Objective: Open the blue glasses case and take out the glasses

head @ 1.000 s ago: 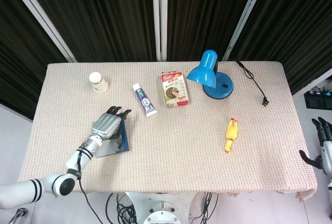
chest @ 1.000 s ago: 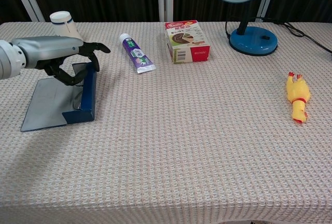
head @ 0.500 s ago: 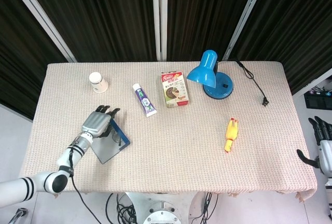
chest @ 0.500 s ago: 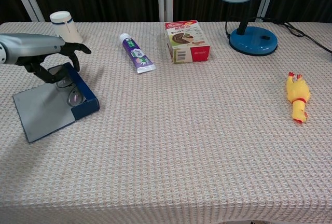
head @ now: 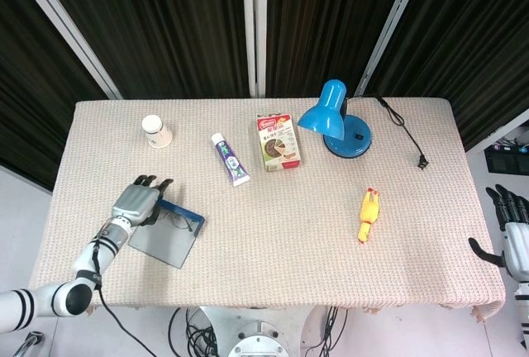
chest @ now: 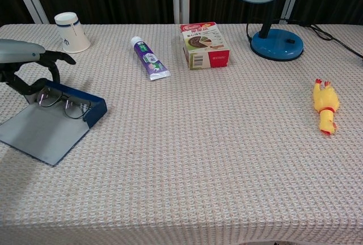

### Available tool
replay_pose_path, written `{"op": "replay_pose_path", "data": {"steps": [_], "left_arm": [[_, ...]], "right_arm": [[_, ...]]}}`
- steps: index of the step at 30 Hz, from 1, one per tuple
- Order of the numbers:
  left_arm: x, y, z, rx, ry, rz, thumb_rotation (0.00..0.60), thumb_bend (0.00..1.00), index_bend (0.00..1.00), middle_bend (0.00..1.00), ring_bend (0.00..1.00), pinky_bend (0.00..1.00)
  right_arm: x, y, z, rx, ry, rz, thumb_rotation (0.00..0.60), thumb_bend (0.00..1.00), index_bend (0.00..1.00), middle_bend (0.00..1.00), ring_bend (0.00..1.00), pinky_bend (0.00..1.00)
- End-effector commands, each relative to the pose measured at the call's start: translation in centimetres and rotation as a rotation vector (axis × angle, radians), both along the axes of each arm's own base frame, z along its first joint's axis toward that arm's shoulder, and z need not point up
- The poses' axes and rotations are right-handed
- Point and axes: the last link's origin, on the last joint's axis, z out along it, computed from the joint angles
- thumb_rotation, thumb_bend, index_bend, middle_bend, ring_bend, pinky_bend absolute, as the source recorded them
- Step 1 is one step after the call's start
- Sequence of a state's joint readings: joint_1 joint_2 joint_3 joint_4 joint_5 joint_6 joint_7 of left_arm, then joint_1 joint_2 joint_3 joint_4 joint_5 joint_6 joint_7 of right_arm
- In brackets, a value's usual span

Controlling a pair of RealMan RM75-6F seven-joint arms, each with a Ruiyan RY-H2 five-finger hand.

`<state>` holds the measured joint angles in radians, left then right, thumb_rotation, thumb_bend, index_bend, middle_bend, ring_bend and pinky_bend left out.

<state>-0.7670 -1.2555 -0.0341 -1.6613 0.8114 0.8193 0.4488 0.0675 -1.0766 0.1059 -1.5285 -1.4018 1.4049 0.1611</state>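
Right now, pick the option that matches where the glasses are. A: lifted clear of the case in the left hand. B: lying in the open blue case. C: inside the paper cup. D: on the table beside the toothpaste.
B: the glasses lie in the open blue glasses case, with the left hand over their far end; whether it grips them is unclear.

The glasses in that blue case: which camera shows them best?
The chest view: the glasses show their lenses and dark frame against the open blue glasses case, beside the left hand. In the head view they are only thin, faint lines.
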Motion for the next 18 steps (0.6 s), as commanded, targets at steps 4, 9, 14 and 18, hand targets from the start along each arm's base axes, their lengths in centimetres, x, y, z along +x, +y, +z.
{"op": "replay_pose_path", "data": {"steps": [4,9,14,18], "left_arm": [[-0.6,-1.0,0.3,-0.021,0.027,0.036,0.600,0.67,0.01,0.31,0.00,0.01],[-0.4,-1.5,0.6,-0.028,0.023,0.055,0.600,0.67,0.01,0.32,0.00,0.02],[-0.1,-2.2,1.1,-0.044,0.018,0.072,0.600,0.67,0.01,0.36,0.01,0.04],[-0.1,-2.8,1.3,-0.052,0.019,0.083,0.600,0.67,0.02,0.38,0.03,0.05]], "right_arm": [[0.1,0.1,0.1,-0.005,0.000,0.008,0.600,0.18,0.00,0.00,0.00,0.00],[0.1,0.3,0.3,-0.009,-0.001,0.006,0.600,0.18,0.00,0.00,0.00,0.00],[0.0,0.3,0.3,-0.009,-0.002,0.005,0.600,0.18,0.00,0.00,0.00,0.00],[0.0,0.3,0.2,-0.005,-0.002,0.007,0.600,0.18,0.00,0.00,0.00,0.00]]}}
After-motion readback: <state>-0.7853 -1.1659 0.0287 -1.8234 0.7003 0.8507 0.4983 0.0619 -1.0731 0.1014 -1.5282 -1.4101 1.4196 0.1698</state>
